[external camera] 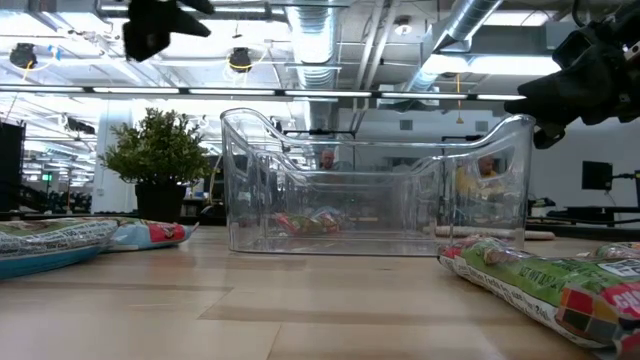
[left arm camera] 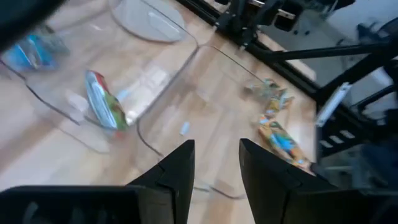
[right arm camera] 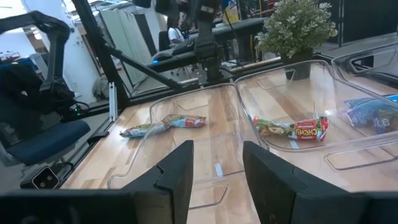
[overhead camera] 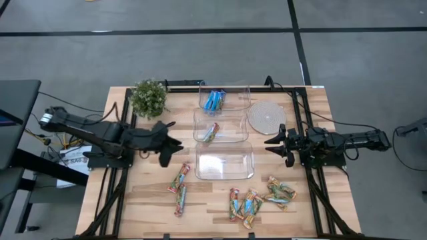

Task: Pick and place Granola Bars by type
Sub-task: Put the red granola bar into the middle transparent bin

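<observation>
Three clear tubs stand in a row down the table's middle. The far tub holds blue granola bars. The middle tub holds one red-green bar. Nothing shows in the near tub. More bars lie flat on the wood near the front: two at the left and a cluster at the right. My left gripper hangs open above the table, left of the near tub, with nothing between its fingers. My right gripper stands open, right of the tubs, holding nothing.
A small potted plant stands at the far left of the table. A round woven mat lies at the far right. Black frame rails run along both side edges. Bare wood shows between the near tub and the loose bars.
</observation>
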You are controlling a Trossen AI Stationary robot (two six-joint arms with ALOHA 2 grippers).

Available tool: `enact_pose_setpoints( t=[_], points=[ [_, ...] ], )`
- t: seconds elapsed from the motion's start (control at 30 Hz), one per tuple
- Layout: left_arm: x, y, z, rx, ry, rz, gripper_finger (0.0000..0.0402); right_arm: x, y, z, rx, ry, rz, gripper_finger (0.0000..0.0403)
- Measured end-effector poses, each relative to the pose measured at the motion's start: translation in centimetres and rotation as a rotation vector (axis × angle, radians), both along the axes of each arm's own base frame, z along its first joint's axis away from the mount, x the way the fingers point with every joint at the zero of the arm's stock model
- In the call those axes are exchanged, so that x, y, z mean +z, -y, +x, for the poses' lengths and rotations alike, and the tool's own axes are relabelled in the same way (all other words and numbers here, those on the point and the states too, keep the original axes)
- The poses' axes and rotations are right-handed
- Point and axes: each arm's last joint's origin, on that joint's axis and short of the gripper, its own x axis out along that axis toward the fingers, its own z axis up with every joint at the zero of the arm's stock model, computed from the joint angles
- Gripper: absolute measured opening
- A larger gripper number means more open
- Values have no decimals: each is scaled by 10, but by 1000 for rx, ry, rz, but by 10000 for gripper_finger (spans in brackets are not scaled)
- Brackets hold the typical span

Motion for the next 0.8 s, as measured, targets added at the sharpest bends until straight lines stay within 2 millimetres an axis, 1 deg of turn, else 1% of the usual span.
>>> enact_pose_setpoints(
  t=[0.1,0.2,0.5,0.73,0.8],
  points=[
    [-8,3,-13,-11,11,-41,118,0,0,0,0,0,0,134],
    [-12,6,-20,-8,10,-57,118,0,0,0,0,0,0,133],
    [-18,7,-21,11,-30,-70,118,0,0,0,0,0,0,134],
    [-35,8,-21,93,-195,-182,118,0,0,0,0,0,0,134],
    [-41,11,-17,102,-239,-223,118,0,0,0,0,0,0,134]
  ],
)
